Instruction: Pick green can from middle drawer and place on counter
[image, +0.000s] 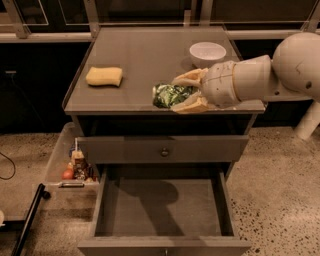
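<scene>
- Yellow sponge (104, 76): lies on the left part of the bench (145, 50), well apart from the can. It is unlikely to interfere with the placing.
- Green can (169, 95): held on its side above the near edge of the bench, right of centre, clear of the drawer. It does not touch the surface. Its long axis appears to run left to right, so a can released in this pose would probably roll toward the near or the far side. The near edge is just beside it, so a fall is the main risk.
- Middle drawer (160, 215): stands open with a bare floor, below and nearer than the can. A can that rolls off the edge would likely drop into it or onto the floor, and the placing would fail.
- Claw (178, 94): closed on the green can, with one finger (189, 78) on its far side and the other on its near side. The near finger sits close to the bench edge, so a straight descent may press it against the rim and jar the grasp. Moving farther in before release would reduce that risk.
- White bowl (207, 52): stands at the far right of the bench, near the wrist. A large inward move could push it.
</scene>
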